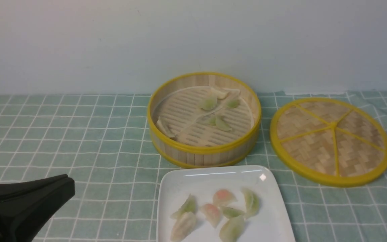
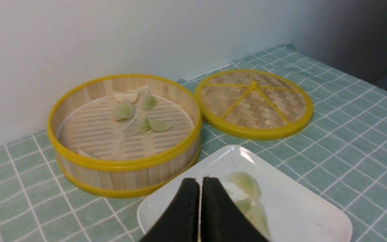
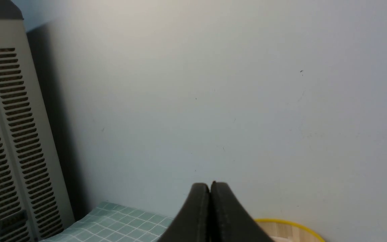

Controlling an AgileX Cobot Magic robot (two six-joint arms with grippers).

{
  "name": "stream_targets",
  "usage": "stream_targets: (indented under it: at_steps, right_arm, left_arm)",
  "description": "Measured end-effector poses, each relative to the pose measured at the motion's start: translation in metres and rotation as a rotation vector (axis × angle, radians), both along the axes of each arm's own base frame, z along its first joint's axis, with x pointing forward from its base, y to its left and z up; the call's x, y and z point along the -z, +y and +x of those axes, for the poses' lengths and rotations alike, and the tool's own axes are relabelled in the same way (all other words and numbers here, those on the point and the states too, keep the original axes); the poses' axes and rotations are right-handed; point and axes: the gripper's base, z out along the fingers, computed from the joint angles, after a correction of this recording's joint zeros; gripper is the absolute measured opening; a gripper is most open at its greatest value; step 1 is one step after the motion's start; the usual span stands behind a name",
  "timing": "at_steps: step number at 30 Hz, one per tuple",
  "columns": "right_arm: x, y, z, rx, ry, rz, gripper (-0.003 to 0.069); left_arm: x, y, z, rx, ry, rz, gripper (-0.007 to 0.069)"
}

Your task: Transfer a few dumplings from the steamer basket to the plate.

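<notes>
Dumplings [image 1: 223,197] lie on plate [image 1: 180,183], more in steamer basket [image 1: 200,152]. Left end effector [image 2: 200,183] & right end effector [image 3: 210,186] pinched together, empty, held clear of food, prob. task done.

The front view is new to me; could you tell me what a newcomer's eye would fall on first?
The yellow-rimmed steamer basket sits centre, a few pale dumplings on its slatted floor. Nearer the robot, the white plate holds a cluster of green and pink ones, and a flat woven lid lies to the basket's right.
</notes>
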Motion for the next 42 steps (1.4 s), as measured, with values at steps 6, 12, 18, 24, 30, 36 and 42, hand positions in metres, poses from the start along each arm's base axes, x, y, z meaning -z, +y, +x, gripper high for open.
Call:
stream_targets:
  at_steps: [6, 12, 18, 24, 30, 36, 42]
  right_arm:
    - [0.000, 0.000, 0.000, 0.000, 0.000, 0.000, -0.0015]
    - [0.000, 0.000, 0.000, 0.000, 0.000, 0.000, -0.0015]
    - [0.000, 0.000, 0.000, 0.000, 0.000, 0.000, -0.0015]
    - [0.000, 0.000, 0.000, 0.000, 0.000, 0.000, -0.0015]
    - [0.000, 0.000, 0.000, 0.000, 0.000, 0.000, -0.0015]
    - [0.000, 0.000, 0.000, 0.000, 0.000, 0.000, -0.0015]
    - [0.000, 0.000, 0.000, 0.002, -0.002, -0.003, -0.0015]
  left_arm:
    - [0.031, 0.028, -0.009, -0.238, -0.103, -0.020, -0.0006]
    - [0.101, 0.047, -0.019, -0.486, -0.088, 0.000, -0.0006]
    - [0.136, 0.050, -0.019, -0.550, 0.012, 0.049, -0.0006]
    - [0.143, 0.050, -0.020, -0.544, 0.080, 0.079, -0.0006]
    - [0.143, 0.050, -0.020, -0.544, 0.080, 0.079, -0.0006]
    - [0.143, 0.050, -0.020, -0.544, 0.080, 0.079, -0.0006]
    - [0.143, 0.050, -0.020, -0.544, 0.080, 0.080, -0.0006]
